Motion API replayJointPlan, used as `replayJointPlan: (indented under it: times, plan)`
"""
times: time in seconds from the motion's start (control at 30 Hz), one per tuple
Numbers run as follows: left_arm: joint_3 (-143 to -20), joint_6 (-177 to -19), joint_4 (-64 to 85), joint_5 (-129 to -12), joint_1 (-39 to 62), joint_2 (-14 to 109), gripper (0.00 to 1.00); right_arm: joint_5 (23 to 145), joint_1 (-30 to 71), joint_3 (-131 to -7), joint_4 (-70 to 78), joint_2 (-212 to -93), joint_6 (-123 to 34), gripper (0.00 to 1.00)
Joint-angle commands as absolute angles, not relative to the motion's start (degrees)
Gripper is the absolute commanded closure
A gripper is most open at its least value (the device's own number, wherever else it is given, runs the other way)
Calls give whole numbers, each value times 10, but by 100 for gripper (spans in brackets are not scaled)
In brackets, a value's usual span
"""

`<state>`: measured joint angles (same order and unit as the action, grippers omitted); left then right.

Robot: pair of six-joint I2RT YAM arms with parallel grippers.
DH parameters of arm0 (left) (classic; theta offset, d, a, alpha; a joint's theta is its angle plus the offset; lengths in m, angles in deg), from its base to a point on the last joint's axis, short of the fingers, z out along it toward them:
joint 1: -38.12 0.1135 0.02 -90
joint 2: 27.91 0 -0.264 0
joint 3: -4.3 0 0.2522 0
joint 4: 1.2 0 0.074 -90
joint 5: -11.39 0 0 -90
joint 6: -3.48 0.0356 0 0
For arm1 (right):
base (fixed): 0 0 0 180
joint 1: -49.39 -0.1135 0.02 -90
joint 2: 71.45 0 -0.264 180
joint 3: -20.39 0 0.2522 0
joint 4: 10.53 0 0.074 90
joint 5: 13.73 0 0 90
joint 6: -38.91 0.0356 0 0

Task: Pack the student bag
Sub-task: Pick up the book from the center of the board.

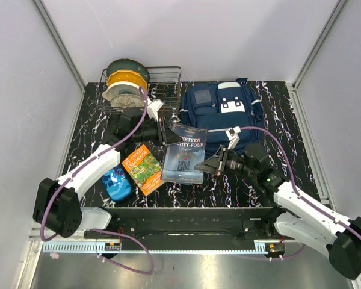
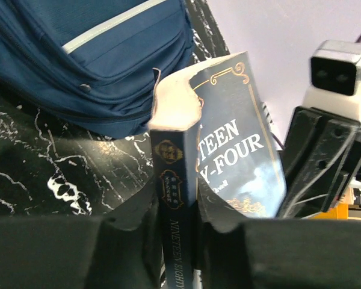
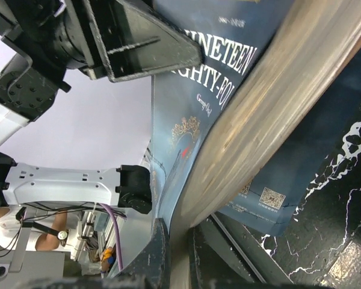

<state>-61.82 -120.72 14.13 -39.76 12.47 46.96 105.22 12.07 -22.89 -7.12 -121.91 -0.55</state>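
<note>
Left gripper (image 2: 177,209) squeezes blue book (image 2: 234,150) by spine; my right gripper (image 3: 177,253) pinches its edge tight. Book-packing step. Next, I think: let go with the right, slide into bag (image 1: 219,111) behind.

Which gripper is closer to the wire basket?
Left. The left gripper is just in front of the wire basket, holding the blue book; the right gripper holds the book's near edge, farther away.

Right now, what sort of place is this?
Probably a robotics lab test cell: white panels on aluminium framing box in a black marbled table, a left arm and right arm are bolted at its near edge, and dishes and a wire rack stand at the back beside the student bag.
</note>
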Motion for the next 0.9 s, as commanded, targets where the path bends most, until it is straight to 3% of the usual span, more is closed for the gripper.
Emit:
replayJointPlan:
  times: [0.0,0.03,0.13,0.17,0.2,0.23,0.27,0.37,0.57,0.87]
  plan:
    - [-658,-1193,80,-309,109,465,93,1092,117,-253,-115,-1227,-31,100]
    - [-659,-1192,83,-312,109,464,100,1084,116,-251,-113,-1226,-28,100]
    - [-657,-1187,90,-346,109,454,100,1024,116,-251,-77,-1220,-20,99]
    - [-658,-1187,90,-357,109,450,100,1007,116,-252,-66,-1217,-19,92]
    - [-661,-1187,90,-369,110,442,100,974,116,-253,-46,-1212,-17,82]
    - [-664,-1189,90,-397,109,439,100,954,117,-255,-31,-1209,-8,64]
    - [-672,-1196,89,-413,110,437,100,936,116,-256,-19,-1205,-3,28]
    - [-698,-1226,62,-434,120,445,100,876,116,-250,9,-1182,22,17]
    - [-742,-1271,-9,-478,140,479,100,850,117,-233,12,-1122,75,14]
    - [-768,-1418,-207,-484,145,553,100,904,116,-155,-210,-1150,204,15]
